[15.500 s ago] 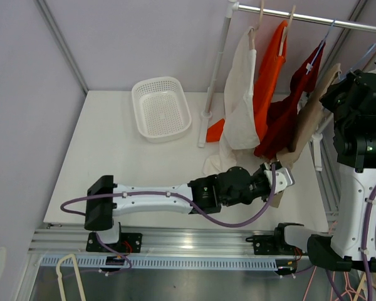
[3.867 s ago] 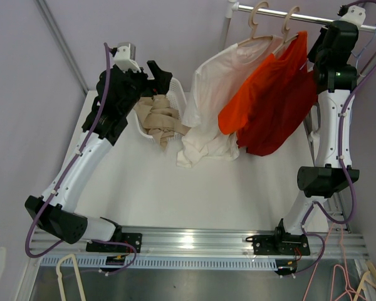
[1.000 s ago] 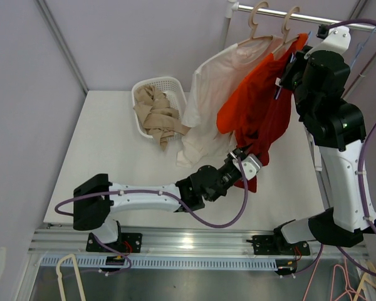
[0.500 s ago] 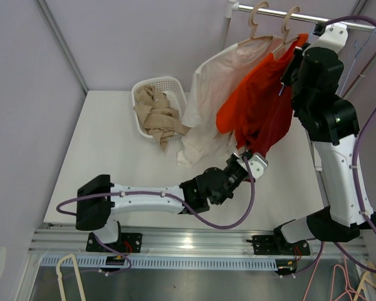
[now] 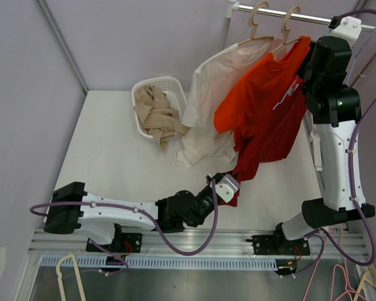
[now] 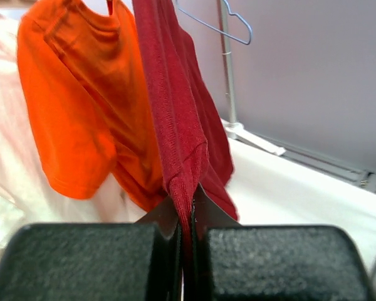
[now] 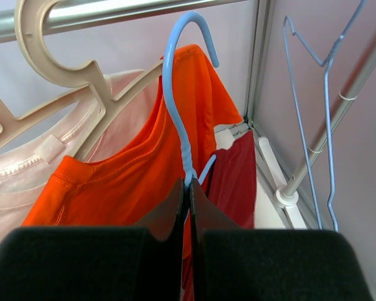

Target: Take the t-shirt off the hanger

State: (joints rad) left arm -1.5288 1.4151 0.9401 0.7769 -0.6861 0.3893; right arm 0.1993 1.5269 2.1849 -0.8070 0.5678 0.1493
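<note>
Pinching the lower hem of the dark red cotton t-shirt (image 5: pixel 269 135), the left gripper (image 5: pixel 232 186) is held well above the white table (image 5: pixel 113 157), over its middle. In the left wrist view its two black fingers (image 6: pixel 94 263) are pressed together, with only a fold of the red cloth between them. From this grip the shirt goes up to the right as a stretched band, toward the metal clothes rail (image 5: pixel 282 12).

The right gripper (image 7: pixel 188 188) is high up by the rail. Its jaws are closed narrowly on the neck of the light blue wire hanger (image 7: pixel 181 141), just under the hook. The upper part of the red shirt hangs from this hanger, below the fingers. I cannot tell whether the hook sits on the rail or is only in front of it.

To the left of it hang an orange t-shirt (image 5: pixel 257 88) and a cream white t-shirt (image 5: pixel 207 106), each on a beige plastic hanger (image 7: pixel 97 88). The bottom of the cream shirt lies on the table. An empty thin blue wire hanger (image 7: pixel 308 125) is at the right end. At the back of the table stands a white plastic basket (image 5: pixel 172 80) with a crumpled beige garment (image 5: pixel 153 116) in it, partly over the rim.
</note>
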